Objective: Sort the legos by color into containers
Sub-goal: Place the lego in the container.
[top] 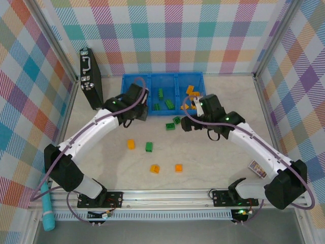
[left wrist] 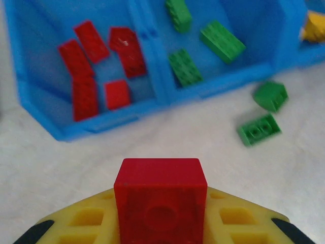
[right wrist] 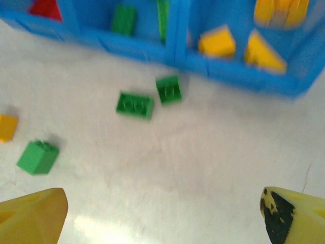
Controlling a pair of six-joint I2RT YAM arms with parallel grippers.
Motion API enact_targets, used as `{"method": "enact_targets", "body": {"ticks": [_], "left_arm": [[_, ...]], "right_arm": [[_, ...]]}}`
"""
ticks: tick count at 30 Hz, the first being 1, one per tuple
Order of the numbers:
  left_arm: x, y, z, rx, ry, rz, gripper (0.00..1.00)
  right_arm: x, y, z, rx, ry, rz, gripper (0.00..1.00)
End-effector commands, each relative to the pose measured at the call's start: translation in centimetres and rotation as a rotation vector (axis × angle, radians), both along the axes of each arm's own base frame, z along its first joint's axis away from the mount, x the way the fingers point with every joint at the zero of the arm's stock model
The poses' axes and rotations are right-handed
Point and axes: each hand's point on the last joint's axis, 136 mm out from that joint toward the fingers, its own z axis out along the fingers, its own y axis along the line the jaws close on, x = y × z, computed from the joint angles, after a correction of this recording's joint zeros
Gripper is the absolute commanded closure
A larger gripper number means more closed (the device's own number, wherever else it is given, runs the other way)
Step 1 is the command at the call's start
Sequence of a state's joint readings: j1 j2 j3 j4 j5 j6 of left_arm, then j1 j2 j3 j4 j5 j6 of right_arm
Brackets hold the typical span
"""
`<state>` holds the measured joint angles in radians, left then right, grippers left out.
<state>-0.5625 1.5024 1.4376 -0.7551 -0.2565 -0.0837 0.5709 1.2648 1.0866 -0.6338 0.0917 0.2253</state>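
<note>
Odds and ends around the pale desk (top: 213, 157)
A black case (top: 90, 79) with a handle stands on edge at ten o'clock by the plaid wall (top: 172, 35); a small printed card (top: 257, 169) lies at four o'clock; a teal cylinder (top: 47, 207) sits at eight o'clock.

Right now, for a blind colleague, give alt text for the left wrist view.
The left gripper is shut on a red lego before the blue containers: red legos in one bin, green legos in the next, two loose green legos on the table.
</note>
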Motion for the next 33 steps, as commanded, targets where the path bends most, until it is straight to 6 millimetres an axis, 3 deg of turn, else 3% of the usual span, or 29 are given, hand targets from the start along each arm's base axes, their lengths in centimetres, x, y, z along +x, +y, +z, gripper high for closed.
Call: {"method": "enact_targets", "body": {"ticks": [1,8,14,21,33], "left_arm": [[3.7,1.0,2.7,-0.007,-0.112,0.021,0.70],[10.1,3.7,2.2,-0.042,-0.155,0.141,0.69],[13.5,5.0,-0.4,-0.003,-0.132,0.166,0.65],[16.0,5.4,-4.0,-0.008,-0.085,0.186,0.65],[17.8,5.0,-5.8,0.008,-0.079,0.180,0.59]], "right_arm": [[-3.5,-0.1,-2.8,0.076,0.192,-0.124,0.03],[-7.4,1.7,-6.9,0.085,0.372,-0.148,0.04],[-10.2,4.0,-9.2,0.042,0.487,-0.138,0.06],[-12.0,5.2,-11.2,-0.004,0.585,-0.116,0.06],[-14.8,5.7,-12.7,-0.177,0.690,-0.142,0.09]]}}
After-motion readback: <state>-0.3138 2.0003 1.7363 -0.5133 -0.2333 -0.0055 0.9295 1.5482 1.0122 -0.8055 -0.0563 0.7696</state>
